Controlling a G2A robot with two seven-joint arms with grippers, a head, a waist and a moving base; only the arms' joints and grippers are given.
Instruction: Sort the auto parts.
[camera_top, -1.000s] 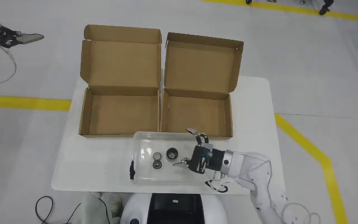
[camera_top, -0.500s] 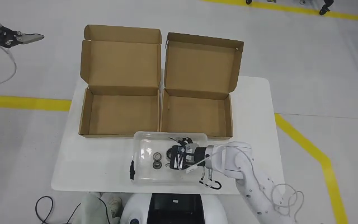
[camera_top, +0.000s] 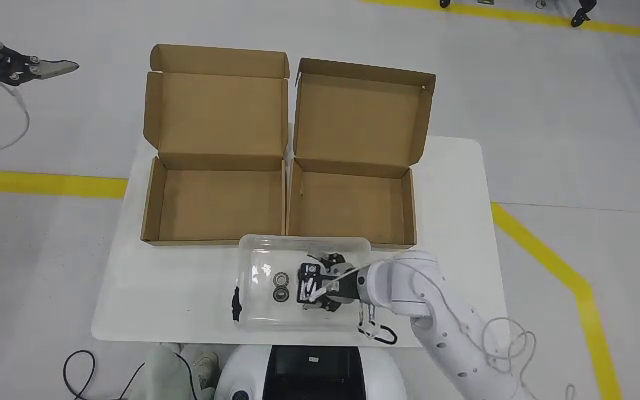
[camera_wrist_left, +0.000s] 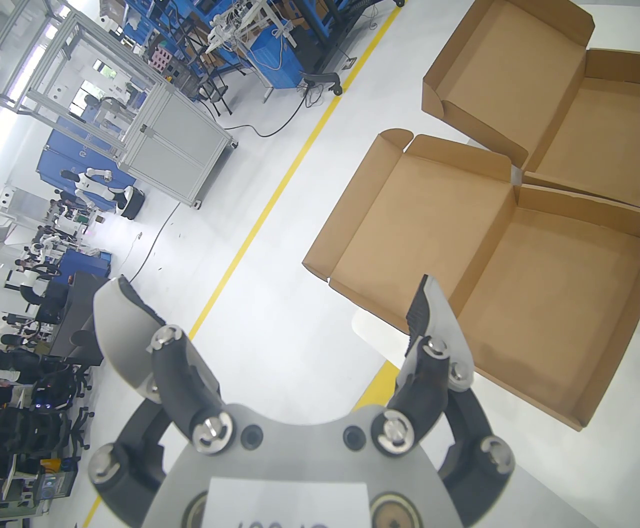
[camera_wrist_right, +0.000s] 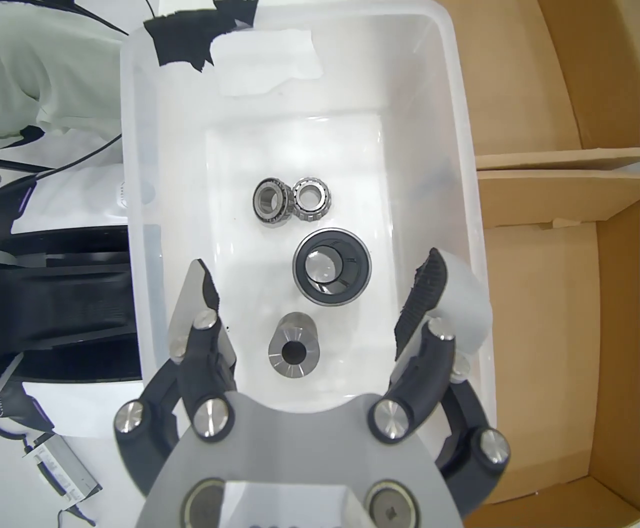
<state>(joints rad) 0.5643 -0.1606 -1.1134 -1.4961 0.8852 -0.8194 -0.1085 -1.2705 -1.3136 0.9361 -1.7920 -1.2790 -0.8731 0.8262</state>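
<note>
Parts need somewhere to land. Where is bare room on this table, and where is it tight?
Free: the floors of the left box and right box, and the table strip between the clear bin and the table's left edge. Crowded: the bin's middle, where four parts lie under the open right gripper.

On my white table (camera_top: 450, 200) I see two open cardboard boxes (camera_top: 213, 205) side by side, a clear plastic bin (camera_top: 258, 300) just beside them

boxes (camera_top: 214, 205) are brown, the table (camera_top: 450, 200) white, the tub (camera_wrist_right: 461, 150) clear, bearings (camera_wrist_right: 272, 200) silver, one ring (camera_wrist_right: 301, 274) black-rimmed.
</note>
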